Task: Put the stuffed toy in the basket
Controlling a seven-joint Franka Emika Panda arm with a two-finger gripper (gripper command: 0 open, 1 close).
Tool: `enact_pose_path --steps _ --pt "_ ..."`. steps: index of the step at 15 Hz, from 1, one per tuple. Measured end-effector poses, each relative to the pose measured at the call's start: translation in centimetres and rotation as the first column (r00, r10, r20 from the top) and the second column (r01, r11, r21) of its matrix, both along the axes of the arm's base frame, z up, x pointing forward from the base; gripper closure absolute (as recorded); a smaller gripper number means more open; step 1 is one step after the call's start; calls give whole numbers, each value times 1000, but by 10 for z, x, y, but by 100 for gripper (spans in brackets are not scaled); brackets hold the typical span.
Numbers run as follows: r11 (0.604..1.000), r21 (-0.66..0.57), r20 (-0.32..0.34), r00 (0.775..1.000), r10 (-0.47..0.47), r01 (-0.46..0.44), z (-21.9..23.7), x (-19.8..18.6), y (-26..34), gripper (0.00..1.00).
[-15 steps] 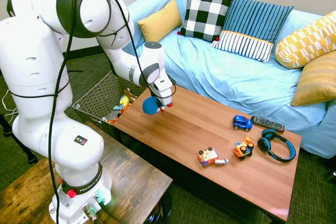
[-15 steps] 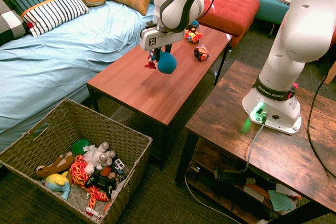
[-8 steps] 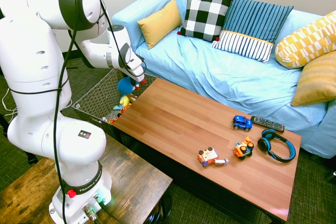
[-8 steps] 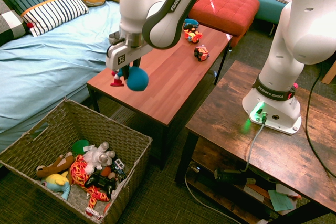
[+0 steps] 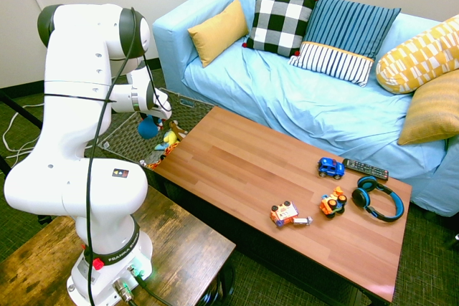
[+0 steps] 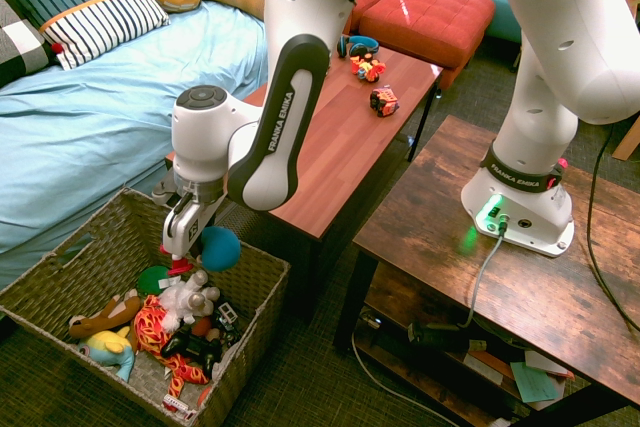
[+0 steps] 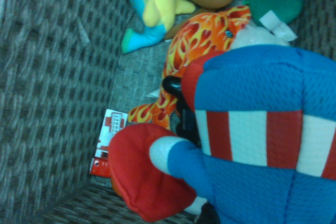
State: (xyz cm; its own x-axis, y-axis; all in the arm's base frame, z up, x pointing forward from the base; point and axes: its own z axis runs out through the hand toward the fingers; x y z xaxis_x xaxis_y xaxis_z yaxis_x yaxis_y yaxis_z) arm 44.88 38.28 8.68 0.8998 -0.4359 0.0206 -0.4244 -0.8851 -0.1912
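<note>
The gripper (image 6: 187,265) is clamped on the stuffed toy (image 6: 220,248), held over the basket (image 6: 266,309) — the carry looks nearly done; next, probably lower a little, then release — clear of the rim.

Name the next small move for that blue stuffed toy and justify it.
Probably lower the gripper slightly, then let go: the stuffed toy hangs from it at the basket, and the wrist view shows the toy over the basket's contents, including the flame-patterned plush. A lower release should make it less likely to bounce or catch the rim.
</note>
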Motion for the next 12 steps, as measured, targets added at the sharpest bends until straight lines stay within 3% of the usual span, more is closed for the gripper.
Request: enact_pose_path --steps 1,12 --pt "1000 10 -5 1000 8 -8 -7 3 5 0" --pt "999 32 -13 1000 -14 15 -26 34 0 0"
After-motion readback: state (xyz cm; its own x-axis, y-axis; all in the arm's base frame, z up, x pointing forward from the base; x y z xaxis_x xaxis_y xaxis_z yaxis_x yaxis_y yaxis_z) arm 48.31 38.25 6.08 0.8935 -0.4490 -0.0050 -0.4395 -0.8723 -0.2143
